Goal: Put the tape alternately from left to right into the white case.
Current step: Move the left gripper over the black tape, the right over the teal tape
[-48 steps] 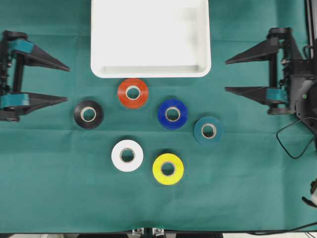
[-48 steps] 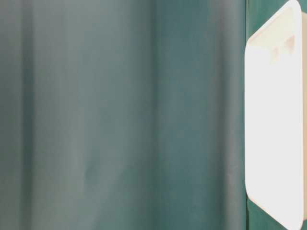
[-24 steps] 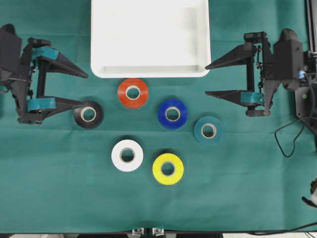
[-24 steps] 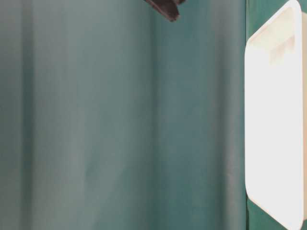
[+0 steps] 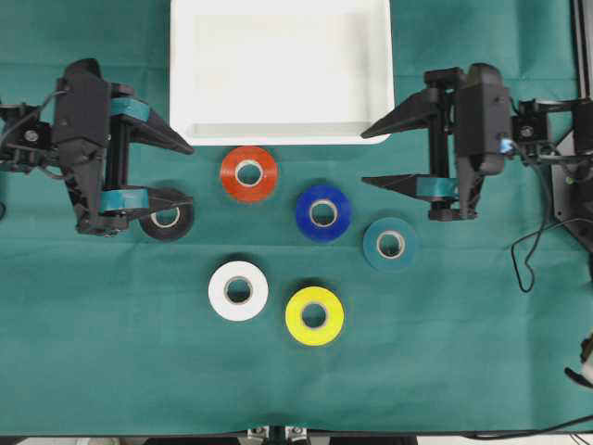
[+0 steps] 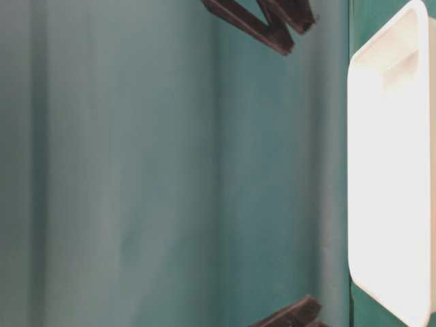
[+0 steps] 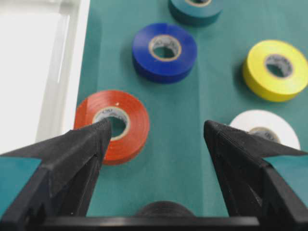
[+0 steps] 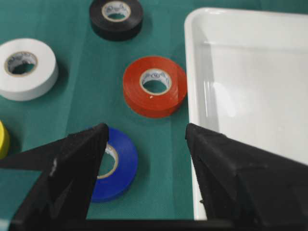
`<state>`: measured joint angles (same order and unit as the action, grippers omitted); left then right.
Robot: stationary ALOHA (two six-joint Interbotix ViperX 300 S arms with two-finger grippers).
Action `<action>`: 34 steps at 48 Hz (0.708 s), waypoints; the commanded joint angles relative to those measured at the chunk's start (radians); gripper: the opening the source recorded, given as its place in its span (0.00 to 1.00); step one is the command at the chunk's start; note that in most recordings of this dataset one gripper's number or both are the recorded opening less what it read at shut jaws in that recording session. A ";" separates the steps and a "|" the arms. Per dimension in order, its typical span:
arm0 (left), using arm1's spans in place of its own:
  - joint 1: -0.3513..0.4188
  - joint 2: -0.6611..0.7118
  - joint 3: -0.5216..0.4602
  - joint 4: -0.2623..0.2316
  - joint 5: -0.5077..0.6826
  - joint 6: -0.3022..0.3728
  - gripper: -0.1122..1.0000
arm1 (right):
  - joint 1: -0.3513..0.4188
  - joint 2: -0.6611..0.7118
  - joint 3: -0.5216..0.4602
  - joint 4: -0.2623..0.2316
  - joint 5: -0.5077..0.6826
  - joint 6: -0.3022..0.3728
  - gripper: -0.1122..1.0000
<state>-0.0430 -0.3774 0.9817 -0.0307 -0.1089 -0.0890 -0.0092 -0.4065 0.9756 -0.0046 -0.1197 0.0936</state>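
Green cloth (image 5: 111, 352) covers the whole table, faintly creased. White case (image 5: 278, 69) sits at the top centre edge, nothing in it. Six tape rolls lie flat on the cloth below it: red-orange (image 5: 248, 173), blue (image 5: 322, 212), teal (image 5: 389, 244), black (image 5: 166, 215), white (image 5: 238, 290), yellow (image 5: 314, 315). Left gripper (image 5: 185, 171) has jaws spread wide, holding nothing (lower finger overlaps the black roll from above; contact unclear). Right gripper (image 5: 369, 158) likewise wide, holding nothing.

Six tape rolls (image 5: 323, 212) lie flat below the empty white case (image 5: 282, 67).
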 commanded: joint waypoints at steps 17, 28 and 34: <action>0.009 0.006 -0.029 0.002 -0.006 0.002 0.90 | 0.003 0.049 -0.049 -0.002 0.000 0.002 0.78; 0.009 0.006 -0.026 0.002 -0.006 0.000 0.90 | 0.005 0.049 -0.051 -0.002 0.002 0.002 0.78; 0.009 0.006 -0.028 0.002 -0.006 0.000 0.90 | 0.015 0.048 -0.051 -0.002 0.012 0.002 0.78</action>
<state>-0.0368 -0.3636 0.9771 -0.0307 -0.1089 -0.0890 -0.0046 -0.3513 0.9480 -0.0046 -0.1104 0.0936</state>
